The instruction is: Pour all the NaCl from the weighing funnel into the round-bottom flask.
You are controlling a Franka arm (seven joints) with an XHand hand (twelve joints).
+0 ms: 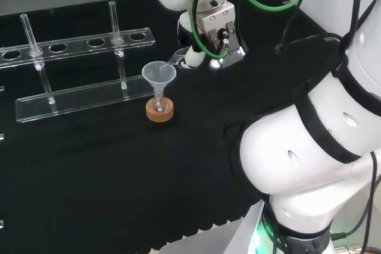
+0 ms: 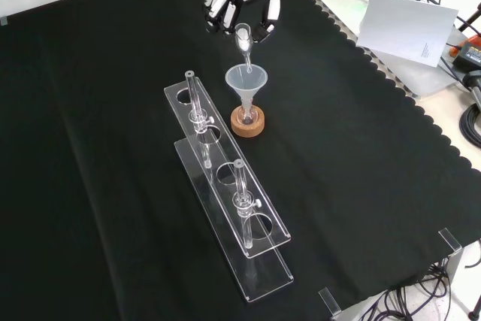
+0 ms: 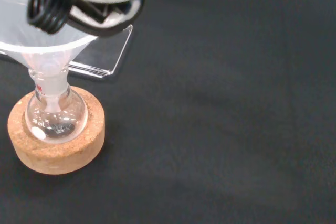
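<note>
One weighing funnel [image 2: 243, 41], pinched in the hand's [image 2: 239, 1] curled fingers; we note its spout slanting below them into the plastic funnel [image 2: 246, 80] feeding the round-bottom flask [image 3: 55, 119], presumably pouring.

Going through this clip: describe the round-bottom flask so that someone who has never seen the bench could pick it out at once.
Start from the long clear rack lying on the black cloth; in the front view, just right of its far end, stands a cork ring. The round-bottom flask sits in that ring, a small clear globe. Unlike the upright tubes in the rack, it carries a clear funnel in its neck.
</note>
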